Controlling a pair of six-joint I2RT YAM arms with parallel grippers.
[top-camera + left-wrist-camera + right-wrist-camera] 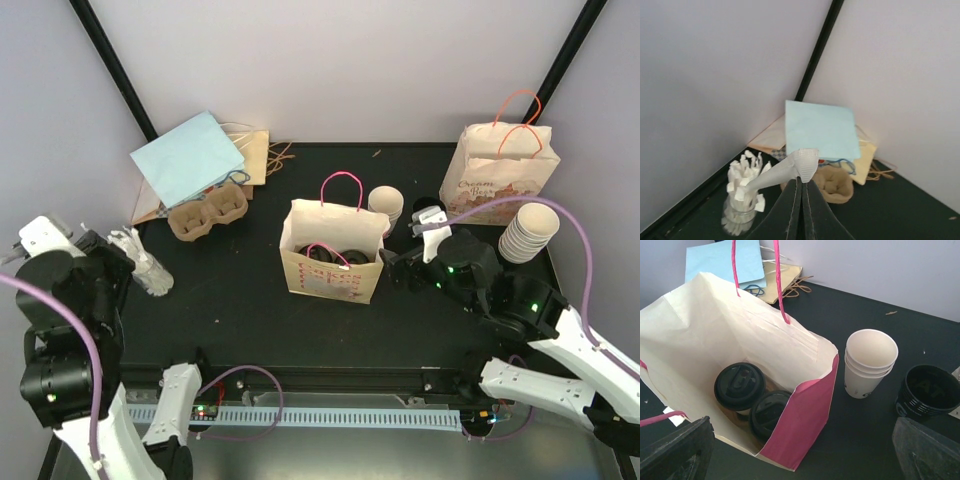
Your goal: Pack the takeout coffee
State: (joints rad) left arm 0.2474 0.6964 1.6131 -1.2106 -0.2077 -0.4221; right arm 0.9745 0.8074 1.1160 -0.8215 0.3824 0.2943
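Standing open mid-table, the paper bag [335,285] holds two lidded coffee cups [739,386] side by side. The right gripper [412,262] hangs just beside it, fingers wide apart. The left gripper [801,185] is pinched on a white packet [790,170] near the jar of packets [740,212].

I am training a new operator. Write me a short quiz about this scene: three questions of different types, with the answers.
1. True or false: the left gripper is shut on a white packet.
2. How many lidded cups are inside the open paper bag?
3. Where is the stack of empty white cups? A: inside the bag. B: on the table, beside the bag. C: in the left gripper.
Key: 1 true; 2 two; 3 B.
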